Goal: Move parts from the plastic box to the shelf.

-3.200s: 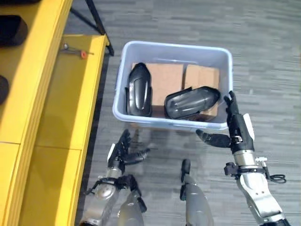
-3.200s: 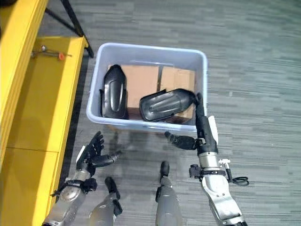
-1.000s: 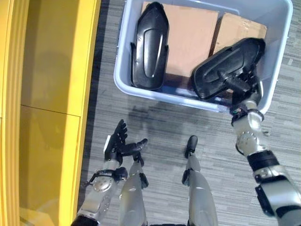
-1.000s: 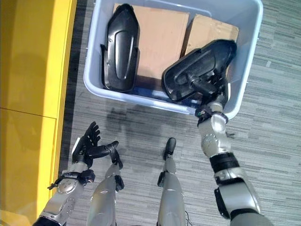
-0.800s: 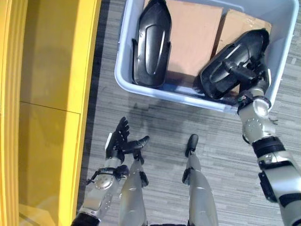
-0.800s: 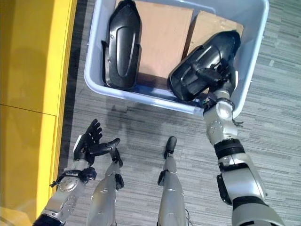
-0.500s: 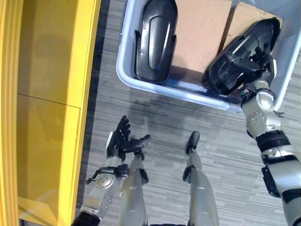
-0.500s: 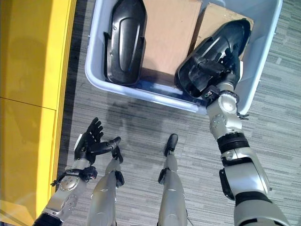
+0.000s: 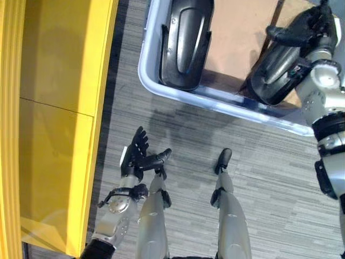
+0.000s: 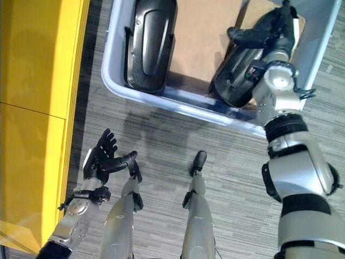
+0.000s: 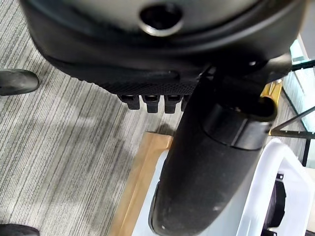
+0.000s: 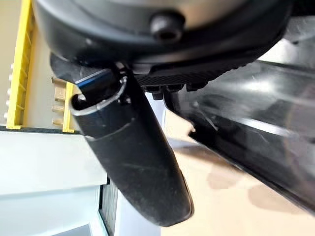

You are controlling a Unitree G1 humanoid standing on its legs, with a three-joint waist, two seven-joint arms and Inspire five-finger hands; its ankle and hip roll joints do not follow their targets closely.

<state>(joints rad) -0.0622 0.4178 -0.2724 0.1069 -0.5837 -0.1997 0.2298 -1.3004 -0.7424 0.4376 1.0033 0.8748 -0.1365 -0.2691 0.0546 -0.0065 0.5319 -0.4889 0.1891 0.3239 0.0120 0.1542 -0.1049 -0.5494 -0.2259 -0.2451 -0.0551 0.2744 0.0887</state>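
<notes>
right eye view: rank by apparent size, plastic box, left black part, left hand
1. plastic box, largest though cut off by the frame.
2. left black part, also cropped at the top.
3. left hand, smallest; it is open above the floor and closer to the camera, so its true size is unsure.

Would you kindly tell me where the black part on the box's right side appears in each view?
Left eye view: black part, upper right, inside the plastic box.
Right eye view: upper right, likewise.
Right wrist view: close up, next to the cardboard.
Shared landmark: the cardboard.
</notes>
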